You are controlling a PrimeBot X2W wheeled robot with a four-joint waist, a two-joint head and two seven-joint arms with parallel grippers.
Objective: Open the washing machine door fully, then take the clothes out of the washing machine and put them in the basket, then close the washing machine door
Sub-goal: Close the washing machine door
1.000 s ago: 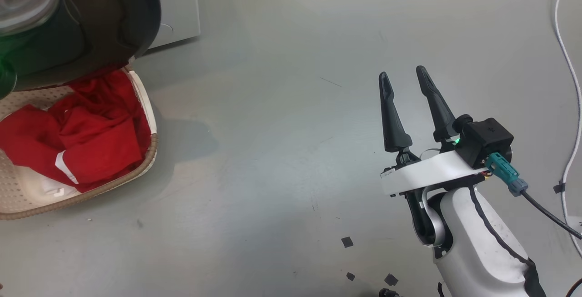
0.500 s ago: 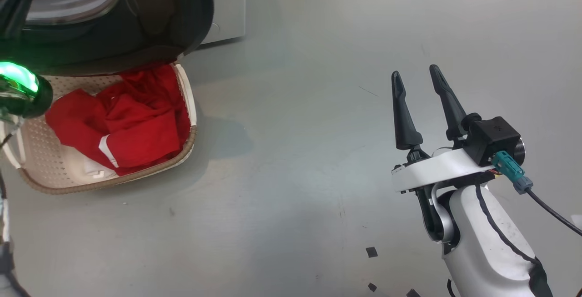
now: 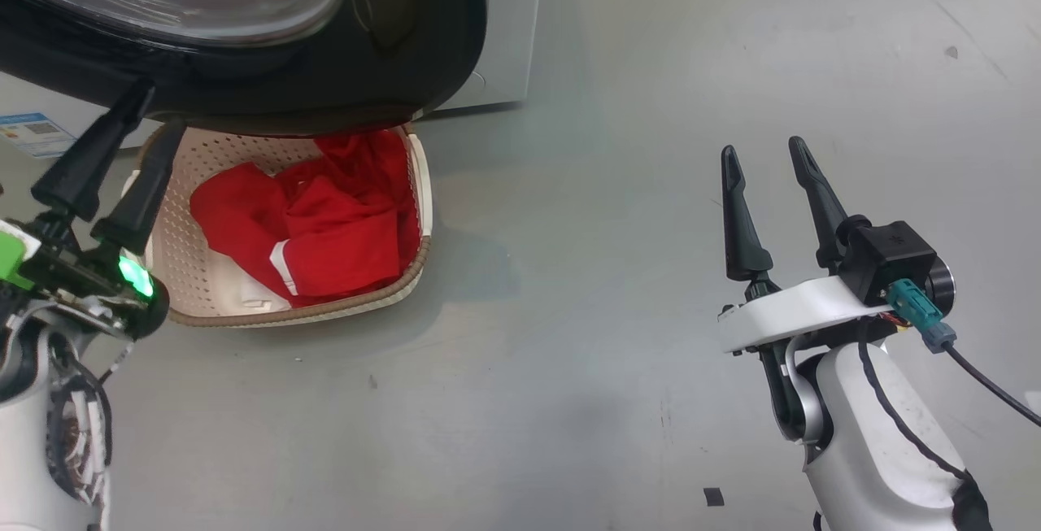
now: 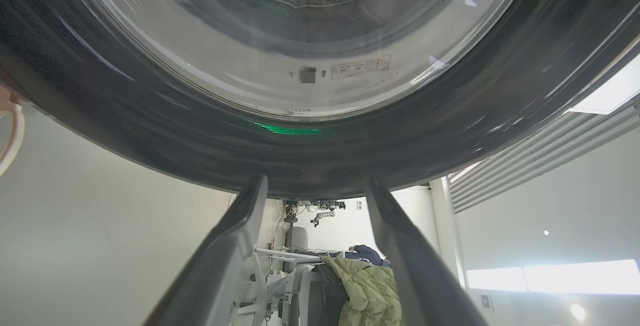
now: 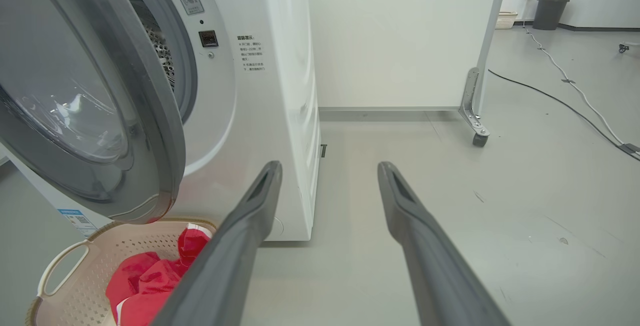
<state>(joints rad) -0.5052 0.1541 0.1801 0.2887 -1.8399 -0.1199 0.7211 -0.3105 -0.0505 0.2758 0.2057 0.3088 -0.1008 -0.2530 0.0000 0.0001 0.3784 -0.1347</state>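
The washing machine door (image 3: 390, 43) hangs open over the far edge of the basket (image 3: 191, 271). The basket stands on the floor with the red clothes (image 3: 325, 222) lying inside it. My left gripper (image 3: 160, 108) is open, its tips just under the door's black rim (image 4: 300, 156); I cannot tell whether they touch it. My right gripper (image 3: 762, 146) is open and holds nothing, out over bare floor to the right of the basket. In the right wrist view my right gripper (image 5: 330, 164) points past the washing machine (image 5: 280, 91), with its door (image 5: 165, 131), the basket (image 5: 60, 266) and the clothes (image 5: 150, 281) to its left.
A white partition on a castor (image 5: 473, 136) stands behind the machine. Cables (image 5: 575, 91) run over the floor at the right, and a grey bin (image 5: 550, 11) is far back. A scrap of black tape (image 3: 713, 496) lies near my right arm.
The head camera has turned, so the door and basket now sit further right in the picture. My left gripper has come into view with its fingers apart under the door rim. The right arm keeps its pose.
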